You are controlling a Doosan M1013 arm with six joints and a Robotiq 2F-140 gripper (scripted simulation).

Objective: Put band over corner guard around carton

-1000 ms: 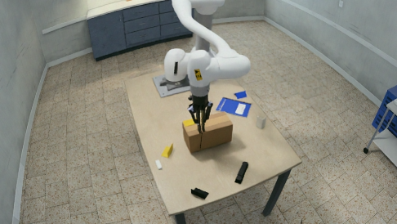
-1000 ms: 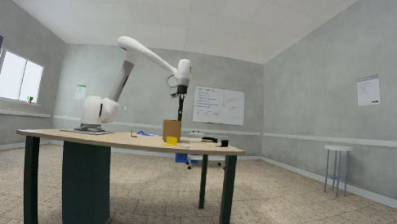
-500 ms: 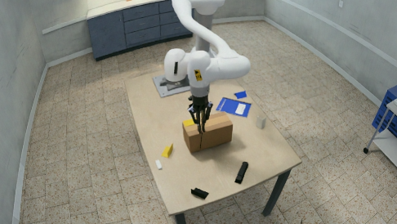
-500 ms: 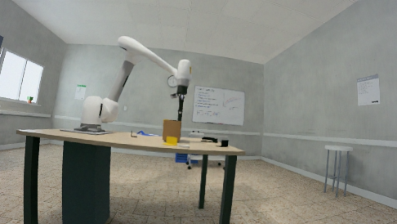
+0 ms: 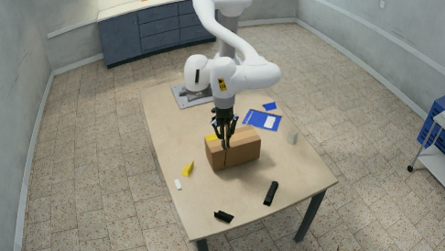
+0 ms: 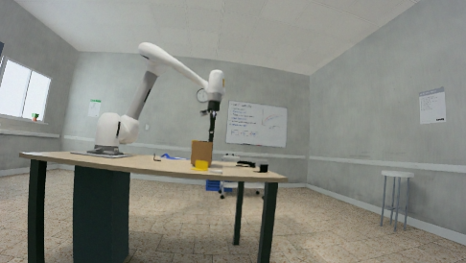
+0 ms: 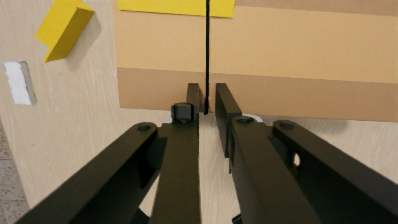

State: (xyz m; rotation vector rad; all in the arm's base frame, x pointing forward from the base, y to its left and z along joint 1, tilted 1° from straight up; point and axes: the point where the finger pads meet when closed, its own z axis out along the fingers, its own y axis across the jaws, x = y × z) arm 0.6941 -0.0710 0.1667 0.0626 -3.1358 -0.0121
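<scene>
The brown carton (image 5: pixel 243 158) (image 6: pixel 201 151) (image 7: pixel 310 45) sits flat on the table. A thin black band (image 5: pixel 224 160) (image 7: pixel 207 47) crosses its top near one end and runs down the front side. A yellow corner guard (image 5: pixel 211 137) (image 7: pixel 170 6) lies on the carton's back top edge, with the band crossing over it. The carton's back side and underside are hidden. My gripper (image 5: pixel 225 146) (image 6: pixel 211 140) (image 7: pixel 206 99) points down at the front top edge. Its fingers stand narrowly open, one on each side of the band, with a visible gap at both sides.
A second yellow guard (image 5: pixel 188 169) (image 6: pixel 201 165) (image 7: pixel 62 30) and a white block (image 5: pixel 178 184) (image 7: pixel 19 82) lie off the carton's end. Two black objects (image 5: pixel 271 193) (image 5: pixel 223 216) lie towards the front edge. A blue folder (image 5: pixel 255 119) and a whitish cup (image 5: pixel 292 136) stand beyond the carton.
</scene>
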